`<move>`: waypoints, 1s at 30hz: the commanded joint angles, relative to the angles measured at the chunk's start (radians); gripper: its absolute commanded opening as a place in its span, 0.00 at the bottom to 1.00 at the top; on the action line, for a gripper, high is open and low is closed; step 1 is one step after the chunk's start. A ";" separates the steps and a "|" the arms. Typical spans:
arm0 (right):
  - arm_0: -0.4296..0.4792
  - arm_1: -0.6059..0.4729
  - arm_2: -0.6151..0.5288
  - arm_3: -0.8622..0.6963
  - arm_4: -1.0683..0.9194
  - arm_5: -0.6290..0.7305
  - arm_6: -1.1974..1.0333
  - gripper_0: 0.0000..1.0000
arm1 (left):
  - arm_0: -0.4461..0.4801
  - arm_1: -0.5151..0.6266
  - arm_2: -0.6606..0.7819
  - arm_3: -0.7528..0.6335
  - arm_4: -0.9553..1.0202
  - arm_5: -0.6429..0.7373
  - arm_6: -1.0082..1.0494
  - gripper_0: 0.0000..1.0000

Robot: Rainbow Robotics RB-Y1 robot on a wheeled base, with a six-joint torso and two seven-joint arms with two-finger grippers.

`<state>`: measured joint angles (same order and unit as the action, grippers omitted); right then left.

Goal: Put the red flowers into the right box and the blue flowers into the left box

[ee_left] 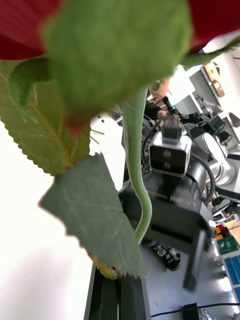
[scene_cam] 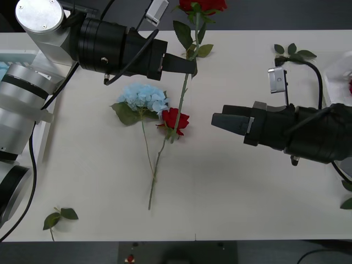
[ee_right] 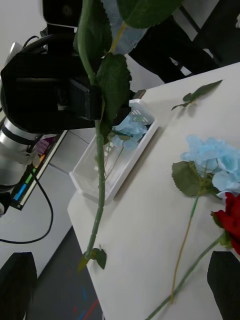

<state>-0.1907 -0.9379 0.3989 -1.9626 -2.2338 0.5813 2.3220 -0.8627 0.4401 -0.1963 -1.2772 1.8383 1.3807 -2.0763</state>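
Red rose [scene_cam: 199, 5] pinched by its stem in the left gripper [scene_cam: 190, 65], near the table's [scene_cam: 247, 192] far edge, about mid-width. Head sticks out past that far edge; the stem hangs down from the fingers toward the middle of the table, lower end overlapping the flowers lying there. Left fingers are pressed together on the stem; in the left wrist view the stem [ee_left: 136, 165] and its serrated leaves sit right at the lens.

Middle of the table: one blue flower [scene_cam: 144, 98] lying flat, big leaf on its left side, thin stem running toward the near edge. Second red rose [scene_cam: 175, 121] lies touching its right side, stem angled down-left and crossing the blue stem.

Right gripper [scene_cam: 215, 121] hovers just right of that second rose, fingers spread, nothing between them; right wrist view has both fingertips [ee_right: 224, 280] at the corners with the blue cluster [ee_right: 212, 160] and rose head above the right-hand one.

Left box [ee_right: 112, 160] sits at the table's left edge with blue flowers already in it, behind the hanging stem. Right box [scene_cam: 338, 77] at the right edge, mostly hidden by the right arm.

Clutter: loose leaf sprig [scene_cam: 59, 217] at the near-left corner, another sprig [scene_cam: 291, 52] by the far-right corner, beside the right arm's cable.

Open room: the near half of the table right of the stems is bare; the strip between the left arm and the near-left sprig is bare too.
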 commanded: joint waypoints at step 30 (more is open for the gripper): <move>-0.036 0.404 0.034 0.111 0.135 -0.020 0.183 1.00 | -0.039 0.003 0.008 -0.030 0.009 0.004 -0.034 0.00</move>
<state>-0.1942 -0.5570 0.4410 -1.8571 -2.1070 0.5546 2.4781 -0.8627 0.4401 -0.1963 -1.2772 1.8383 1.3807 -2.0763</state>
